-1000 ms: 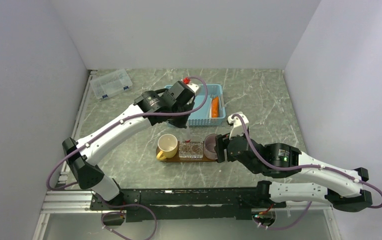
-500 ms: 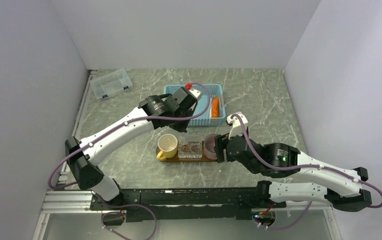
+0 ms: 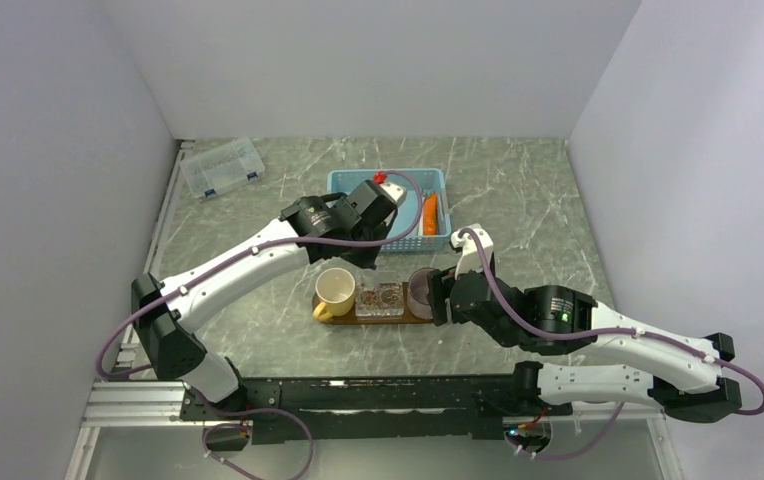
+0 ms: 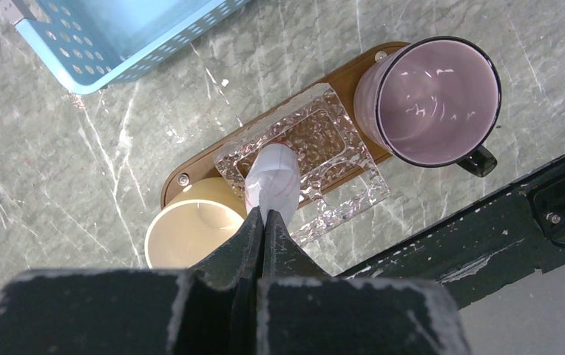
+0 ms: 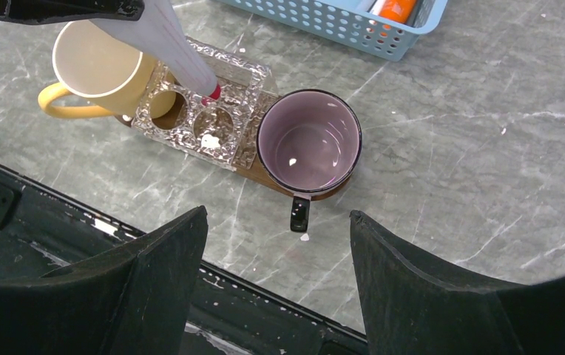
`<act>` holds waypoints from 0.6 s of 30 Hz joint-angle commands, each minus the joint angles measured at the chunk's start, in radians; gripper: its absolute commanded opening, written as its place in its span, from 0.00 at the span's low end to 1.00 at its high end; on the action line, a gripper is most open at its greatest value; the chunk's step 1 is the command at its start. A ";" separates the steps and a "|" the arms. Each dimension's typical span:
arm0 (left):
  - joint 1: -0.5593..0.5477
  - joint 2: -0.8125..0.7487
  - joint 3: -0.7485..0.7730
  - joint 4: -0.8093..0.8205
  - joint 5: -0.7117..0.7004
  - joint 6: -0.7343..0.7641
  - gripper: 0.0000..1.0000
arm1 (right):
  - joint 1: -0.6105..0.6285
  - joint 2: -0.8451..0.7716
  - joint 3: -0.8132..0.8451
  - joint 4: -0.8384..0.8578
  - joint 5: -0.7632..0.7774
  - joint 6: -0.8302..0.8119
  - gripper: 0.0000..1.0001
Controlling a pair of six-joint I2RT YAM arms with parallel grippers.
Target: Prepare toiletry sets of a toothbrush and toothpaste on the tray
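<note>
Two mugs on one tray

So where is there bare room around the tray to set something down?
The tray is crowded: yellow mug, clear holder and purple mug fill it end to end. Bare table lies left of the yellow mug, right of the purple mug, and in strips between tray and blue basket and between tray and black rail.
</note>
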 commanded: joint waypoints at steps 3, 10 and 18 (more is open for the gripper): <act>-0.028 -0.028 0.012 0.028 -0.040 -0.011 0.00 | 0.003 -0.008 0.002 0.021 0.001 0.004 0.73; -0.041 -0.017 0.007 0.025 -0.059 -0.013 0.00 | 0.001 -0.011 -0.006 0.025 -0.002 0.005 0.73; -0.043 -0.014 -0.009 0.018 -0.096 -0.015 0.00 | 0.002 -0.009 -0.014 0.030 -0.005 0.010 0.73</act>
